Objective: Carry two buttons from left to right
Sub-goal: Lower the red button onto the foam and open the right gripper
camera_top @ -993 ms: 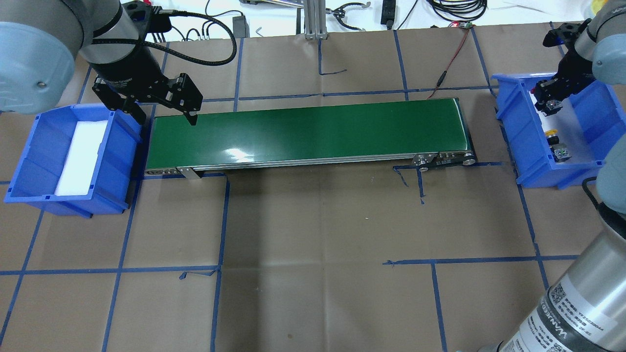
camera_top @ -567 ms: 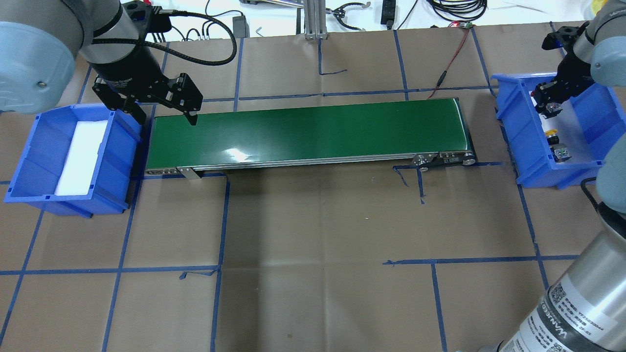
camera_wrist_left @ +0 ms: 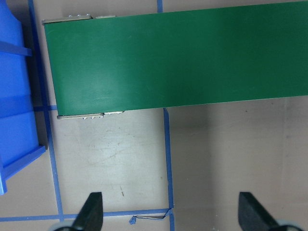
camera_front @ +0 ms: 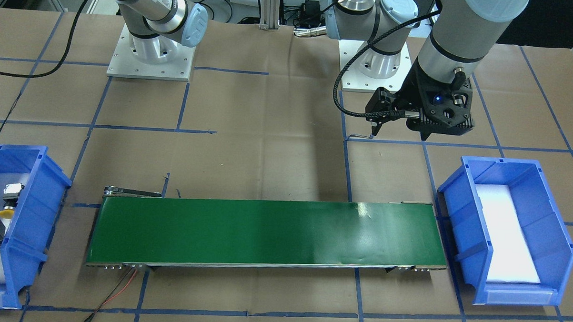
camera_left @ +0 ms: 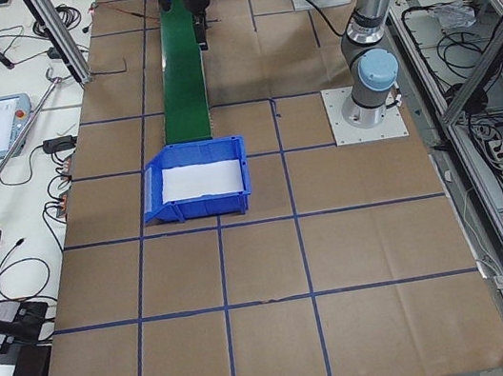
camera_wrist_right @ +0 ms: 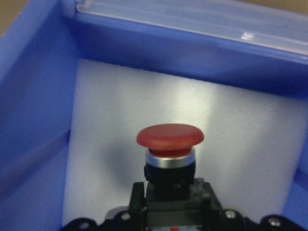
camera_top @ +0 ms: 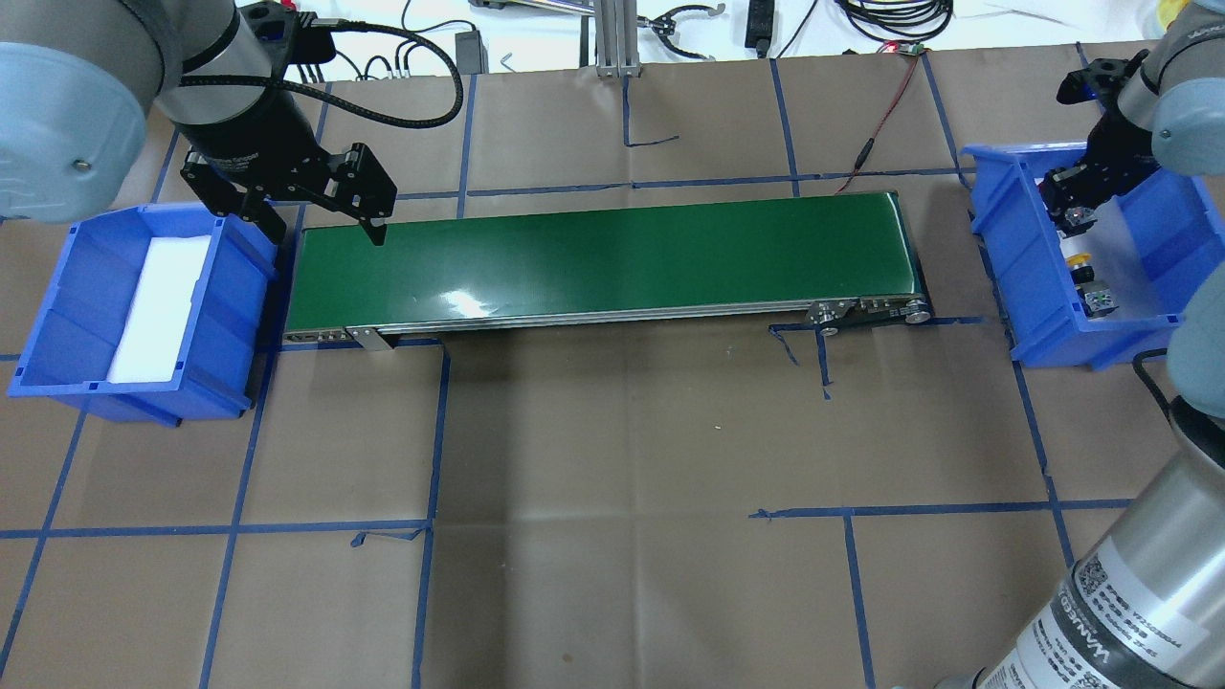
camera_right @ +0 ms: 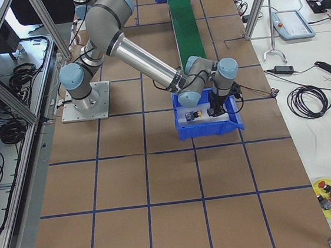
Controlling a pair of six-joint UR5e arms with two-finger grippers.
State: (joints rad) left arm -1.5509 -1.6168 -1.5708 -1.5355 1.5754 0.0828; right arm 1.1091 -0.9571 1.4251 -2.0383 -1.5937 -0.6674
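Right gripper (camera_top: 1072, 206) has edged along the blue plastic bin (camera_top: 1011, 256) clamping the red-capped black button (camera_wrist_right: 170, 137), which may topple onto the yellow-capped button (camera_front: 7, 213); left gripper (camera_wrist_left: 171, 211) gapes wide.

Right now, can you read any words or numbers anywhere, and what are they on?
"WAN...": on the white sticker on the right arm; the rest is too blurred.
Pale print on the left gripper: too small to read.
The red button: no lettering visible.
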